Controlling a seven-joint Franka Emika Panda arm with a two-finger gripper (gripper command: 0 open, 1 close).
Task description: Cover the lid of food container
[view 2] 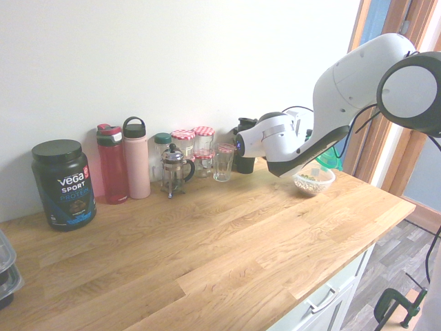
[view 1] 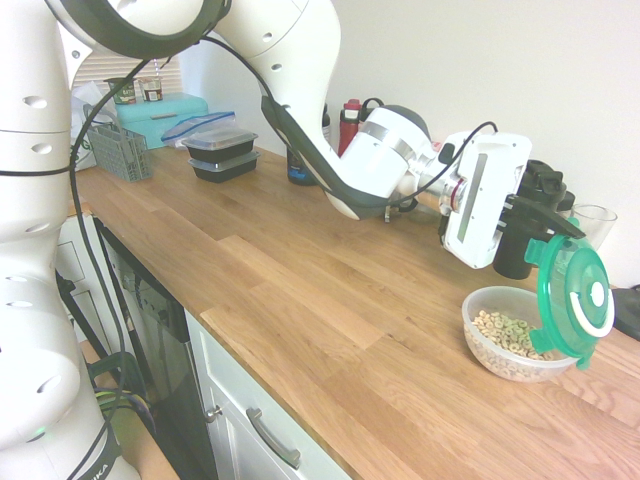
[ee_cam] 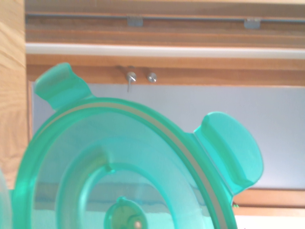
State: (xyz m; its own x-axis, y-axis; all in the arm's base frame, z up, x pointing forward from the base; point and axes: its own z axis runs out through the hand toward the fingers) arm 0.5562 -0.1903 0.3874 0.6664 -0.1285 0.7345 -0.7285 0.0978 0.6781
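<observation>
Food container (view 1: 510, 345), a wide clear tub of cereal rings, is seen near the right end of the wooden counter (view 1: 300, 290); it is judged light and easily nudged. Above its far rim the lid (view 1: 575, 295), thin, stiff and slippery, is held on edge, pinched at its top rim by the closed gripper (view 1: 545, 228). Only the wrist view shows 2 clip tabs (ee_cam: 228, 150) close up; the second exterior view largely hides the lid.

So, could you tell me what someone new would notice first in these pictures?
Most striking is the green lid, gripped on edge by the gripper just over the far side of the food container of cereal rings, near the end of the wooden counter. Next comes the row of bottles and jars along the wall, led by a black protein tub.
</observation>
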